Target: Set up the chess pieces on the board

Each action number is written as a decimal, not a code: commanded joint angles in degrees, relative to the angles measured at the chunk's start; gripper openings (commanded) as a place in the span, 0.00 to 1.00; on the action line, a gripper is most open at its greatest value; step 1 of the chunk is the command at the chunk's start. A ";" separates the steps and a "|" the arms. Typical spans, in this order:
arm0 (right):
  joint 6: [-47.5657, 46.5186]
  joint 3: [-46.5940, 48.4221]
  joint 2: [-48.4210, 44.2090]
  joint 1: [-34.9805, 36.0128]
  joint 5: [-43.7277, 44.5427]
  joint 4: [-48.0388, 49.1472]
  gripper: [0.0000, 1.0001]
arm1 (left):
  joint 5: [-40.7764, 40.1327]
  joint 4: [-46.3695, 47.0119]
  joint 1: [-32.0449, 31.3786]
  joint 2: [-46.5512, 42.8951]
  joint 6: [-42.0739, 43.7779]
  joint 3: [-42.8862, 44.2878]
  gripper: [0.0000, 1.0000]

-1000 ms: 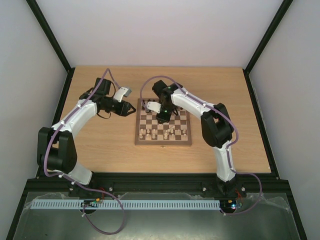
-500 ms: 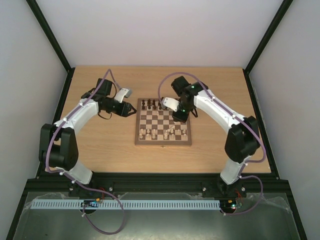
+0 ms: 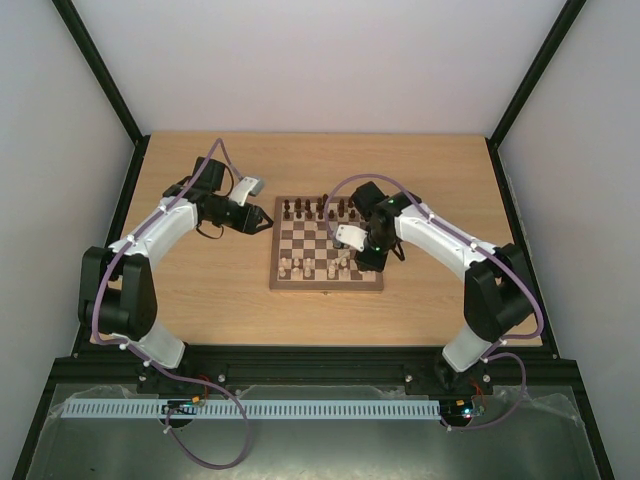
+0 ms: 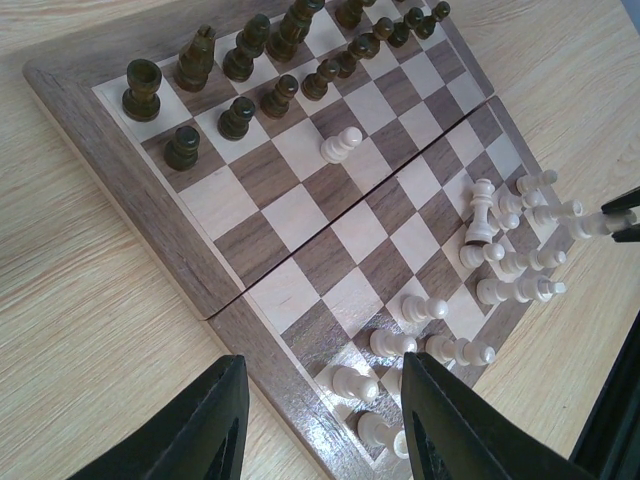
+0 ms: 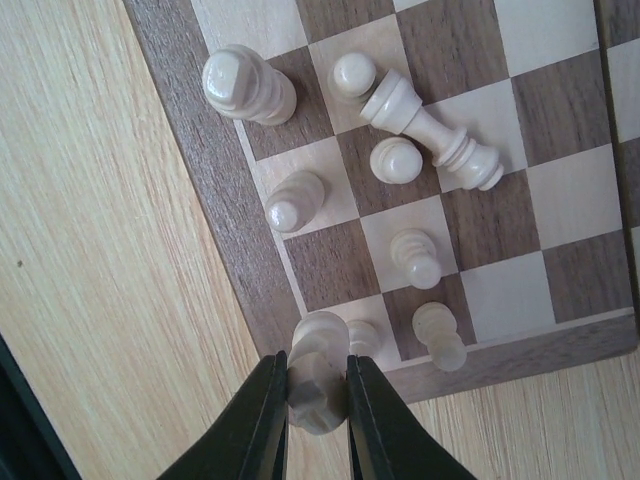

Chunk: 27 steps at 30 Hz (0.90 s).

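Note:
The board lies mid-table, with dark chess pieces along its far rows and cream chess pieces bunched on its near rows. My right gripper is over the board's near right corner, shut on a cream piece that hangs just above a corner square beside the border. One cream piece lies toppled among upright ones. My left gripper hovers open and empty off the board's left edge, looking across the board. A lone cream pawn stands near the dark rows.
Light wooden tabletop surrounds the board on all sides. Black frame posts and white walls enclose the table. The right arm's elbow reaches out over the table's right side.
The right arm has swung from the board's far middle across to its near right corner, gripper lowered there on the cream piece. The left arm has stayed still.

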 commanded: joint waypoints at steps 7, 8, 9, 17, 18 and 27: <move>-1.63 -2.99 1.70 0.91 -1.06 3.49 0.15 | 0.43 -1.06 -0.37 0.33 0.58 0.69 0.46; -1.65 -2.95 2.08 0.99 -1.14 3.67 0.15 | 0.43 -1.14 -0.38 0.34 0.52 0.71 0.46; -1.70 -2.93 2.34 1.06 -1.14 3.77 0.15 | 0.43 -1.14 -0.38 0.42 0.52 0.79 0.46; -1.89 -3.67 3.81 1.27 -0.72 5.14 0.16 | 0.43 -1.03 -0.42 0.61 0.67 0.72 0.46; -2.04 -3.93 3.95 1.28 -0.63 5.31 0.16 | 0.43 -1.06 -0.46 0.61 0.61 0.65 0.46; -2.34 -4.84 4.83 1.29 -0.10 6.06 0.17 | 0.26 -0.85 -0.47 0.78 0.67 0.52 0.46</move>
